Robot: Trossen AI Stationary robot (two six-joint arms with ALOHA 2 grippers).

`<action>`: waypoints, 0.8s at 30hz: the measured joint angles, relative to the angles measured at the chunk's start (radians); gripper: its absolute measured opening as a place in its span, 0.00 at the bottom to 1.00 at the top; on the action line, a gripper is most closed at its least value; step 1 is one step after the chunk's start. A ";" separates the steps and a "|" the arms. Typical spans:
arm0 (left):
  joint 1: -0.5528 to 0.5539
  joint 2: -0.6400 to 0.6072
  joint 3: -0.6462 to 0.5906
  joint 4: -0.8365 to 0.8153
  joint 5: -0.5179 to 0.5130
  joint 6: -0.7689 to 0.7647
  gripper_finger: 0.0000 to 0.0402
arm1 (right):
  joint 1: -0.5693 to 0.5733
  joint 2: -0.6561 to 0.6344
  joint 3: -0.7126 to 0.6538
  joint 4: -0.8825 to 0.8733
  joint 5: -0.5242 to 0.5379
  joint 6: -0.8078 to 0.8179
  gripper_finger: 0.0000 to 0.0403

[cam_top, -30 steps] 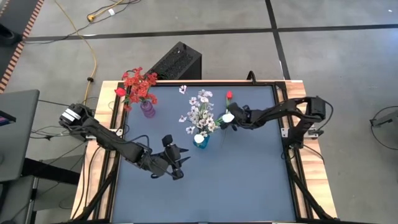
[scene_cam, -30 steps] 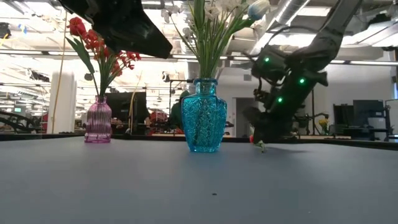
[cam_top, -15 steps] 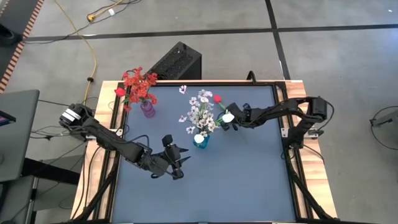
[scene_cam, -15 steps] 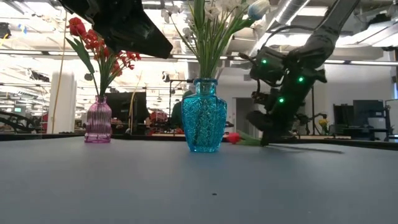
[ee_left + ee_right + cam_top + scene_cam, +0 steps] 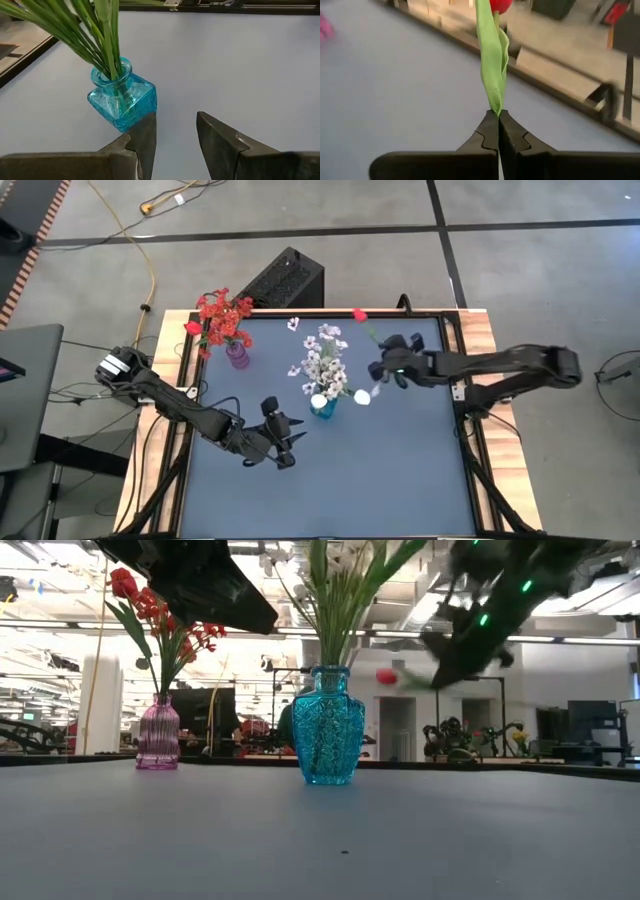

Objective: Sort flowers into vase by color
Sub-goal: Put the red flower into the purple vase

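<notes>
One red flower (image 5: 359,315) is pinched by its stem in the right hand (image 5: 385,367), lifted clear of the bench (image 5: 400,470) for carrying; left hand (image 5: 285,452) waits open.

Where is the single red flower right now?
The red flower is off the table, its stem pinched in the shut right gripper, its bloom above the table's far edge in the high view, right of the blue vase.
</notes>
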 joint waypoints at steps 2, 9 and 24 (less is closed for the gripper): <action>0.000 0.000 0.000 -0.002 0.015 0.002 0.32 | 0.026 -0.090 0.000 -0.012 0.041 -0.019 0.05; 0.000 0.000 0.000 -0.002 0.026 0.038 0.32 | 0.165 -0.360 0.000 0.019 0.090 -0.121 0.05; 0.000 0.000 0.000 0.286 0.249 0.267 0.32 | 0.618 -0.408 0.001 0.553 -0.206 -0.475 0.06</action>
